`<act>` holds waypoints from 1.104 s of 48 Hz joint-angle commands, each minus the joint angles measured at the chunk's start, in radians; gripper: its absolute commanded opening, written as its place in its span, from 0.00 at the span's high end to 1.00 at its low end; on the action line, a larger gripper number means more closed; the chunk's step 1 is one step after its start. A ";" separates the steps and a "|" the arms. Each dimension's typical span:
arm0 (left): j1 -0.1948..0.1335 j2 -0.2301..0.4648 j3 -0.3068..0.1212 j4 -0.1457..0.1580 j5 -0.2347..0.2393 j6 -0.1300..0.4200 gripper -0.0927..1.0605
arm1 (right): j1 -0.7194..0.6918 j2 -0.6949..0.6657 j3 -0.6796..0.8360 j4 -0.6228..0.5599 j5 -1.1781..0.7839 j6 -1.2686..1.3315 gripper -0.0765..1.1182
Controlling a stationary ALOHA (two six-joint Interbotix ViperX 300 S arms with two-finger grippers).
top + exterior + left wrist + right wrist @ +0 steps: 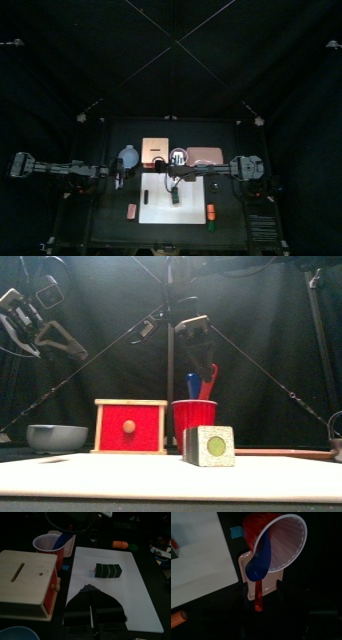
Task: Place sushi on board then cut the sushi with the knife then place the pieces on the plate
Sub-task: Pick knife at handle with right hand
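**A:** Here's the table, then. The white cutting board [181,212] lies flat at the front. Behind it, in a row along the back, are the blue-grey bowl [56,437], the wooden box [130,426] with its red drawer front, the red cup [194,421] and the pink tray [203,155].

**B:** And the sushi roll [209,446]?

**A:** On the board, toward its back part, in front of the cup. It's all in one piece — dark green blocks pressed side by side. The end facing us is pale and speckled, with a round green centre.

**B:** Are the knives out?

**A:** No, both stand in the cup with their handles up. The blue knife [193,386] is beside the red knife [209,378], and the red one leans right.

**B:** What about the arms?

**A:** The right gripper [194,324] hangs above the cup. Its jaws are spread with the red knife's handle between them. The left gripper [91,589] is up high on the left — jaws pressed together, holding nothing. It points along the board at the roll, well apart from it.
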 commanded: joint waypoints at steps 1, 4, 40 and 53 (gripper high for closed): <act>0.005 0.002 -0.012 0.000 -0.005 0.000 0.94 | -0.020 -0.020 -0.009 -0.005 0.000 -0.005 0.24; 0.005 0.002 -0.012 -0.002 -0.003 0.000 0.94 | -0.021 -0.020 -0.009 -0.003 0.000 -0.009 0.24; 0.005 0.002 -0.003 -0.002 -0.003 0.000 0.94 | -0.028 -0.002 -0.006 0.015 -0.009 -0.014 0.55; 0.005 0.002 -0.002 -0.002 -0.005 0.000 0.94 | -0.035 -0.015 -0.015 0.017 -0.008 -0.014 0.65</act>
